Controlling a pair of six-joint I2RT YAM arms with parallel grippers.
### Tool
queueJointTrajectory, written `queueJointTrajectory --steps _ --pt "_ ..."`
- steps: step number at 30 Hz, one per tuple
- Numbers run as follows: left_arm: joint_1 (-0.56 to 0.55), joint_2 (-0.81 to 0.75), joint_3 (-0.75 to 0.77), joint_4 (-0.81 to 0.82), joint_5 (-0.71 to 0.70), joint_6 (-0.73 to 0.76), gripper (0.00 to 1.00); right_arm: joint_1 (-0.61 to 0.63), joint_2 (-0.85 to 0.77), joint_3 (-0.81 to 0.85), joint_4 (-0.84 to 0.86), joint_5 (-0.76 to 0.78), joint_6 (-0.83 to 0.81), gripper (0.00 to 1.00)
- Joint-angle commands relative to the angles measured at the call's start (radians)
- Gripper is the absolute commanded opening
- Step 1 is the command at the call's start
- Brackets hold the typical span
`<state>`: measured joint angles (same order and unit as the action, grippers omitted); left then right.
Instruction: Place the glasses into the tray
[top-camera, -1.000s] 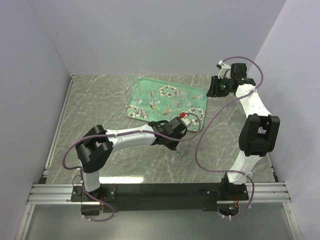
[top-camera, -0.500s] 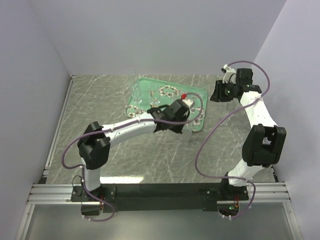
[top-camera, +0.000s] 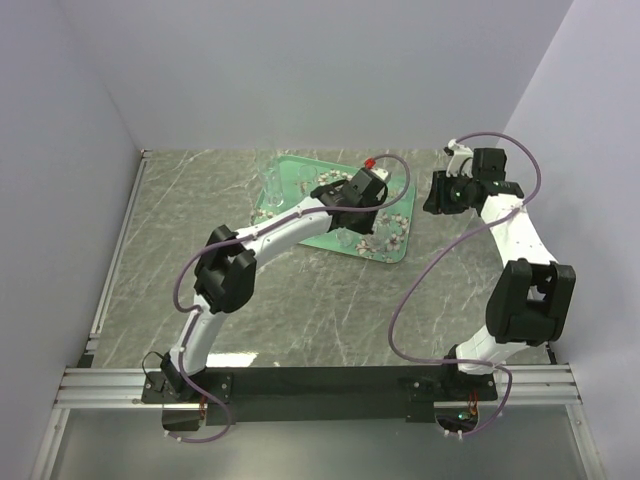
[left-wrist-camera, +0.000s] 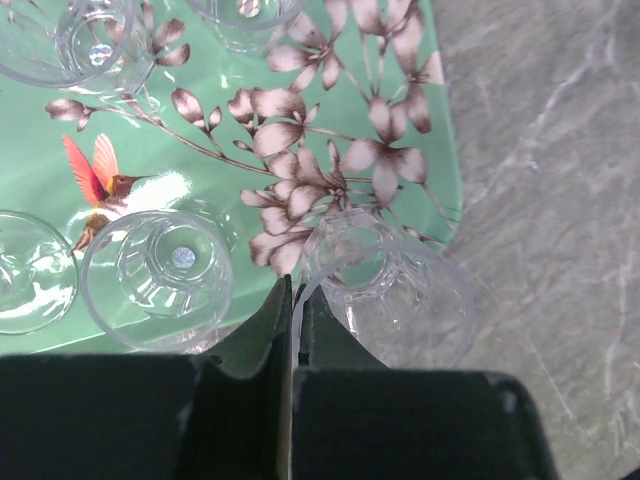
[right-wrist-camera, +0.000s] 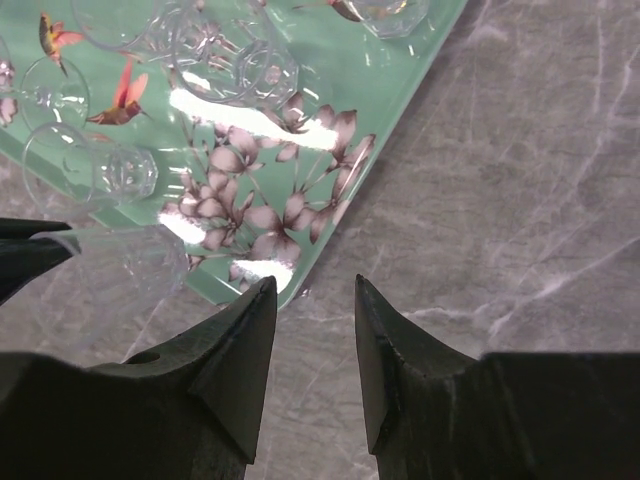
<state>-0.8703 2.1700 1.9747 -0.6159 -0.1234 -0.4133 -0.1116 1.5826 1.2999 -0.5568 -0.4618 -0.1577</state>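
**Glass held at the tray's edge**

Top view: green tray (top-camera: 386, 256) at the far middle of the counter (top-camera: 200, 220), with the left arm (top-camera: 285, 228) stretched across it. Right tool (top-camera: 437, 196) just right of the tray.

Left wrist: left tool (left-wrist-camera: 293, 292) pinched on the rim of a clear glass (left-wrist-camera: 395, 295). Glass over the tray's edge, partly above the counter. Other glasses (left-wrist-camera: 157, 278) upright inside the tray.

Right wrist: right tool's fingers apart, above the counter beside the tray's edge.

glasses (left-wrist-camera: 157, 277) stand in the tray (left-wrist-camera: 215, 85) at the table's (top-camera: 330, 300) far middle.
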Motion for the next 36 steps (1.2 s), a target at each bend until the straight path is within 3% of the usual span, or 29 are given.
queueJointTrajectory --steps 1,8,26,29,33,36 --pt "0.005 0.016 0.068 -0.001 -0.019 -0.001 0.00 -0.007 -0.067 -0.031 0.061 0.032 -0.005 0.45" --pt "0.016 0.076 0.141 0.013 -0.064 -0.007 0.01 -0.011 -0.090 -0.071 0.080 0.035 -0.008 0.44" --pt "0.016 0.165 0.168 0.008 -0.074 -0.004 0.20 -0.022 -0.090 -0.067 0.063 0.029 -0.014 0.44" --pt "0.016 0.166 0.168 0.016 -0.082 -0.005 0.28 -0.025 -0.095 -0.064 0.054 0.034 -0.022 0.45" --pt "0.016 0.156 0.173 0.024 -0.085 -0.012 0.47 -0.028 -0.105 -0.057 0.043 0.035 -0.034 0.45" --pt "0.016 0.130 0.184 0.025 -0.082 -0.018 0.53 -0.028 -0.119 -0.051 0.037 0.037 -0.043 0.45"
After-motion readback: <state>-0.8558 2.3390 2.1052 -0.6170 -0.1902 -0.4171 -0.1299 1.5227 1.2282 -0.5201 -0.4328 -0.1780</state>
